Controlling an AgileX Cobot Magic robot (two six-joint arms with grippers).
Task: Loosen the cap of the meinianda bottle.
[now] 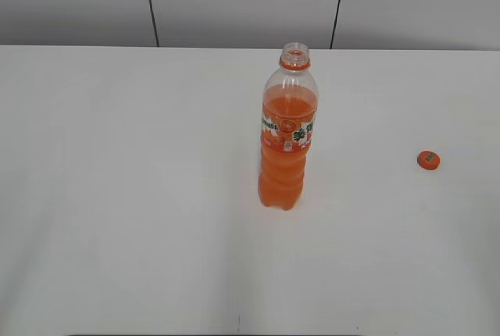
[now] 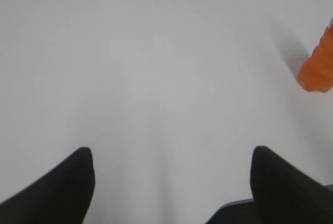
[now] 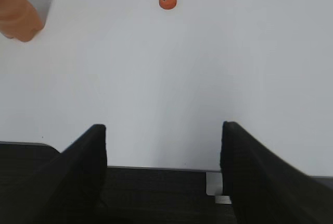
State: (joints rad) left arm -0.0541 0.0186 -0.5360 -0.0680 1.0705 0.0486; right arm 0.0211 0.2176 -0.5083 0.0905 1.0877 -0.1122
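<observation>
Already off the upright meinianda bottle (image 1: 287, 129), the cap (image 3: 167, 0) lies well ahead of the empty, spread right claw (image 3: 164, 153).

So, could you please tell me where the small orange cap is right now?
The small round orange plastic cap lies on the white table, off to the right of the upright clear plastic orange-drink bottle, apart from it.

One meinianda bottle (image 1: 287, 137), one cap (image 1: 428, 160), one table (image 1: 117, 195), two open grippers.
</observation>
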